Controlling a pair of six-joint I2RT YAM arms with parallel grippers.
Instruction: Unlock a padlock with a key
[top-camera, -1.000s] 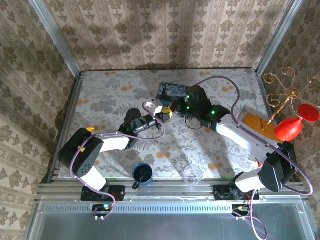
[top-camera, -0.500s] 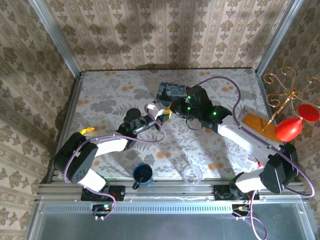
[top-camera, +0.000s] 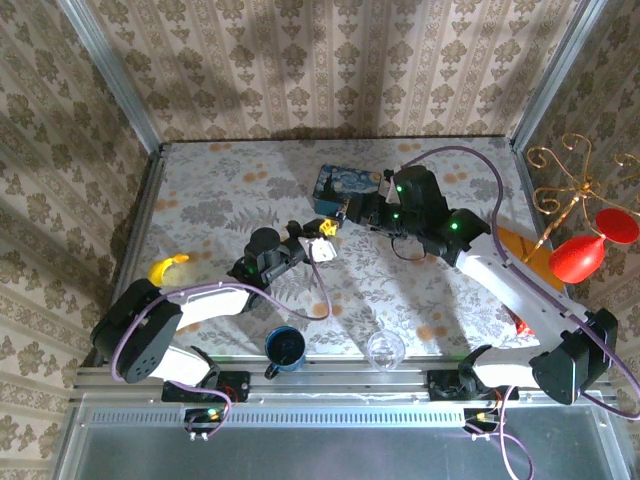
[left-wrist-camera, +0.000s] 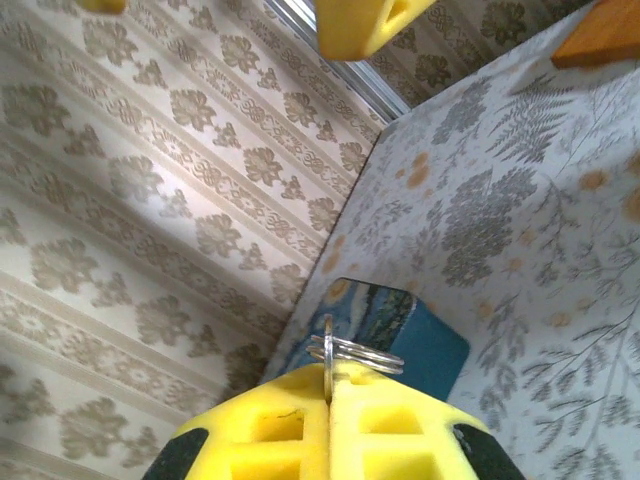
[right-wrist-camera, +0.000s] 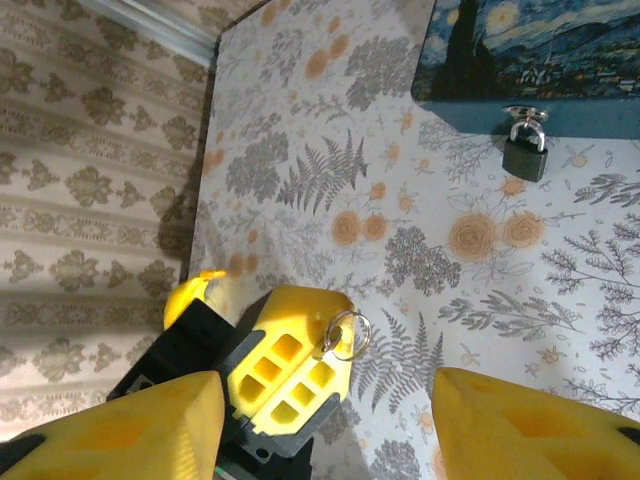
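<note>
Left pincer (left-wrist-camera: 330, 392): yellow pads clenched flat together on the key (left-wrist-camera: 328, 345), whose thin blade sits in the seam between them, with the split ring (left-wrist-camera: 356, 354) lying across the pad tips. Right pincer (top-camera: 348, 210): released, its yellow fingers (right-wrist-camera: 130, 425) standing wide apart with nothing gripped, poised just above and beyond the left pincer and facing it. Padlock (right-wrist-camera: 525, 157): small, dark grey, shackle closed through a bright clasp at the front edge of the tin (right-wrist-camera: 540, 45), body hanging down against the tabletop (right-wrist-camera: 450, 280); apart from both pincers. Tin: blue, painted with a night sky, lying flat on the tabletop past the two pincers. Tabletop: pale cloth with grey fern and orange flower print. At its left edge, a yellow banana (top-camera: 168, 268). Near the front edge, a dark blue mug (top-camera: 286, 347) and a clear glass (top-camera: 386, 349), well apart from the tin.
</note>
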